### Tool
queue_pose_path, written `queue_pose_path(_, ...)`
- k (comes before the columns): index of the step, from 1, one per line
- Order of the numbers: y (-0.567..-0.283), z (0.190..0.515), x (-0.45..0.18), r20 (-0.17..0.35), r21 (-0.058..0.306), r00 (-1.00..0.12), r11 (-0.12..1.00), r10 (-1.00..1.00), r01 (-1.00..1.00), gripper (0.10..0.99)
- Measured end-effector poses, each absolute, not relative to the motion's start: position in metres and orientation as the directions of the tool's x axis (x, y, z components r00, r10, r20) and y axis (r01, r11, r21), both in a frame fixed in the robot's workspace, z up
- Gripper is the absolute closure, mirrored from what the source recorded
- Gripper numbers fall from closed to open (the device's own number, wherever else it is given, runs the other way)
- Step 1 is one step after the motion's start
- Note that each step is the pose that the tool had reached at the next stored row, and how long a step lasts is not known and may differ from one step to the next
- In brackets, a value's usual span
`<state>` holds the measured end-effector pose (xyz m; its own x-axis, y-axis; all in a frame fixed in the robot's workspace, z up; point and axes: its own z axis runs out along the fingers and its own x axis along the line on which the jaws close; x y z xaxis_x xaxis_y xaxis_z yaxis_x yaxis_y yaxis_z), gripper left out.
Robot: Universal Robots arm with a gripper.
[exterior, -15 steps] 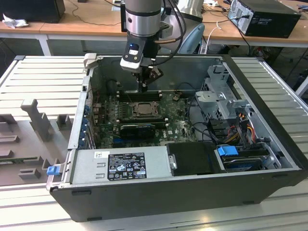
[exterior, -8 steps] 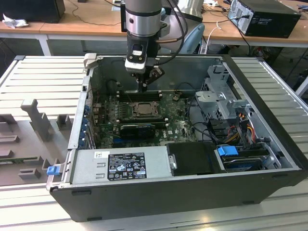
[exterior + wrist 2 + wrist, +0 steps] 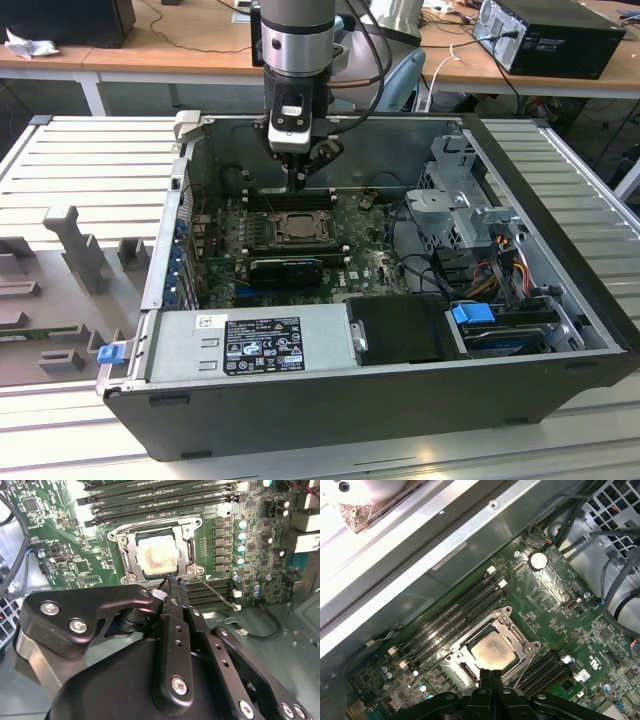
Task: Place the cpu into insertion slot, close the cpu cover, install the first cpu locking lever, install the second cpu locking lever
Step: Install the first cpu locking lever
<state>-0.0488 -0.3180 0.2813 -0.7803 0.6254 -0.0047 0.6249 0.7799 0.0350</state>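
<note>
The chip (image 3: 159, 555) already lies flat in its socket (image 3: 280, 215) on the green board (image 3: 75, 555). The board lies on the floor of the open computer case (image 3: 400, 400), which stands on the ribbed table (image 3: 100, 160). The socket is toward the case's back wall, well away from its front edge. So the first step looks done.

The metal cover frame (image 3: 131, 552) seems to be lying down around the chip, whose dull top shows through the frame's window. I judge the second step done or nearly so, though I cannot tell whether the frame is pressed fully flat.

The levers look like the work in hand. In the second wrist view a thin metal lever (image 3: 215, 591) sticks out at a slant from one corner of the socket, away from the frame. It does not look hooked down. The other lever I cannot make out clearly enough to judge.

The hand (image 3: 172, 581) has its two fingers pressed together, with nothing visibly held between them. Its tip hangs in the air well above the board.
</note>
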Motion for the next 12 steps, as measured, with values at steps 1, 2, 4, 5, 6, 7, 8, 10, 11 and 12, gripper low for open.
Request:
queue_pose_path(1, -0.318, 0.2813, -0.0488, -0.005, 0.035, -0.787, 0.787, 0.616, 0.616, 0.98)
queue_pose_path(2, -0.318, 0.2813, -0.0488, -0.005, 0.035, -0.793, 0.793, 0.609, 0.609, 0.98)
queue_pose_path(4, -0.318, 0.2813, -0.0488, -0.005, 0.035, -0.809, 0.809, 0.587, 0.587, 0.98)
queue_pose_path(5, -0.318, 0.2813, -0.0488, -0.005, 0.035, -0.814, 0.814, 0.58, 0.58, 0.98)
queue_pose_path(6, -0.318, 0.2813, -0.0488, -0.005, 0.035, -0.825, 0.824, 0.566, 0.565, 0.98)
queue_pose_path(7, -0.318, 0.2813, -0.0488, -0.005, 0.035, -0.83, 0.83, 0.558, 0.557, 0.98)
queue_pose_path(8, -0.318, 0.2813, -0.0488, -0.005, 0.035, -0.835, 0.834, 0.551, 0.55, 0.98)
queue_pose_path(10, -0.318, 0.2813, -0.0488, -0.005, 0.035, -0.849, 0.849, 0.528, 0.528, 0.98)
queue_pose_path(11, -0.318, 0.2813, -0.0488, -0.005, 0.035, -0.853, 0.853, 0.521, 0.521, 0.98)
queue_pose_path(12, -0.318, 0.2813, -0.0488, -0.005, 0.035, -0.86, 0.86, 0.51, 0.509, 0.98)
